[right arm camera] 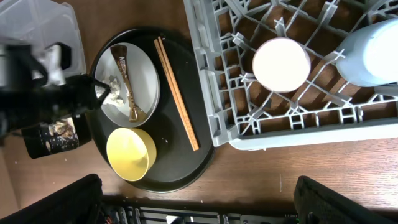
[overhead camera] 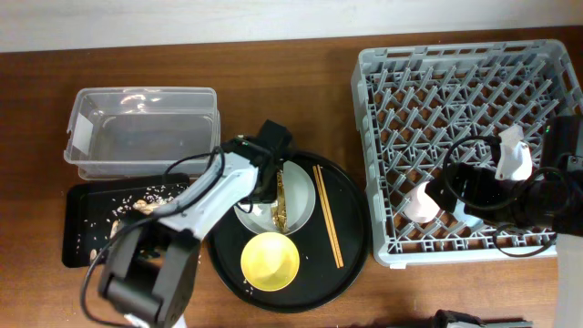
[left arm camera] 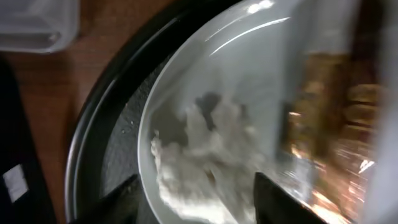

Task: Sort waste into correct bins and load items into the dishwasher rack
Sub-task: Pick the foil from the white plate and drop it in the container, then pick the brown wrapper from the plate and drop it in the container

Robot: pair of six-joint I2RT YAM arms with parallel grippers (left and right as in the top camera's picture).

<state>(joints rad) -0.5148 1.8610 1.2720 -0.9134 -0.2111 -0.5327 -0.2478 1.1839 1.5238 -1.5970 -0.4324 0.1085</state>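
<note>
The white plate (overhead camera: 303, 208) holds a crumpled white tissue (left arm camera: 199, 165) and a long gold-brown wrapper (overhead camera: 281, 205). The yellow bowl (overhead camera: 270, 261) sits upright just beside the plate. The two chopsticks (overhead camera: 328, 215) lie side by side near both. Food crumbs (overhead camera: 150, 193) lie in the flat black tray (overhead camera: 77, 239). The clear box (overhead camera: 80, 150) is right next to it. A pink cup (overhead camera: 421, 202) and a light-blue cup (overhead camera: 515, 159) sit among the pegs of the big grey rack (overhead camera: 366, 137).

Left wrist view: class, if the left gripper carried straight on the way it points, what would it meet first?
Most likely the crumpled white tissue, which lies on the white plate directly between the open fingers of the left gripper. Depth is unclear in this blurred view.
</note>
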